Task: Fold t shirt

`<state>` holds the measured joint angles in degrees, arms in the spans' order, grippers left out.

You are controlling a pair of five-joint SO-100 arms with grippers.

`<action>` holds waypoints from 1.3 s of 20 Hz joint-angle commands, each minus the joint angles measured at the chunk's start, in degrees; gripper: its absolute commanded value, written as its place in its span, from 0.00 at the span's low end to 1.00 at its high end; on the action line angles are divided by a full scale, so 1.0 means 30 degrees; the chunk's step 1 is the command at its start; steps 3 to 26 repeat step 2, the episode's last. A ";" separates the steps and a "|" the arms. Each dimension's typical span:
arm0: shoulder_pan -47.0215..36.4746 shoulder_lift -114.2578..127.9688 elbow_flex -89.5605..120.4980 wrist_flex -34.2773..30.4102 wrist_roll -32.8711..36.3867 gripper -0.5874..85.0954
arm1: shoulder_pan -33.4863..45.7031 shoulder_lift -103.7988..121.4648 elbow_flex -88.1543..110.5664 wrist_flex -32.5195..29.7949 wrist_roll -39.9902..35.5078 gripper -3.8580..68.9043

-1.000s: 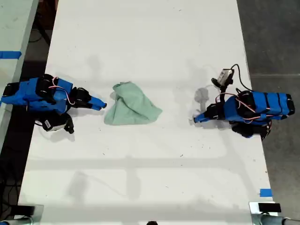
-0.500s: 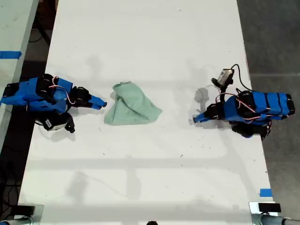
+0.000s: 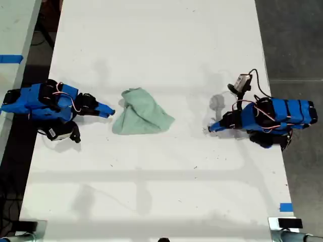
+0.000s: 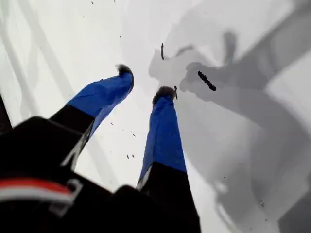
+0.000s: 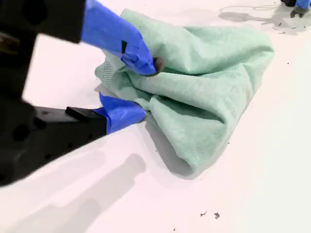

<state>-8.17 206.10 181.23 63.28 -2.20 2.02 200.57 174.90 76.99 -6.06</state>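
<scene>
The t shirt (image 3: 142,113) lies crumpled in a pale mint-green heap on the white table (image 3: 161,45), near the middle in the exterior view. My second gripper (image 3: 110,112) is on the arm at the exterior view's left and sits right at the heap's edge. In the second wrist view the t shirt (image 5: 209,82) fills the scene. There my second gripper (image 5: 146,90) is open, with its blue fingers (image 5: 124,41) astride a fold of the cloth's edge. My first gripper (image 3: 208,129), on the arm at the exterior view's right, is well apart from the shirt. It stands open (image 4: 144,82) over bare table, holding nothing.
A strip of blue tape (image 3: 285,206) marks the table near the exterior view's lower right. A second table with blue tape (image 3: 10,59) stands at the exterior view's left, with dark floor (image 3: 292,35) at its right. Small dark specks (image 4: 206,81) lie near my first gripper.
</scene>
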 commanded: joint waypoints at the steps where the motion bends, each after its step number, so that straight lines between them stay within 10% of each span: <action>1: -0.0146 0.0117 -0.0322 0.0029 0.0117 0.14 | 0.0146 0.0176 0.0967 0.0029 0.0000 0.21; 26: -0.0146 0.0117 -0.0322 0.0029 0.0117 0.14 | 0.0146 0.0176 0.0967 0.0029 0.0000 0.21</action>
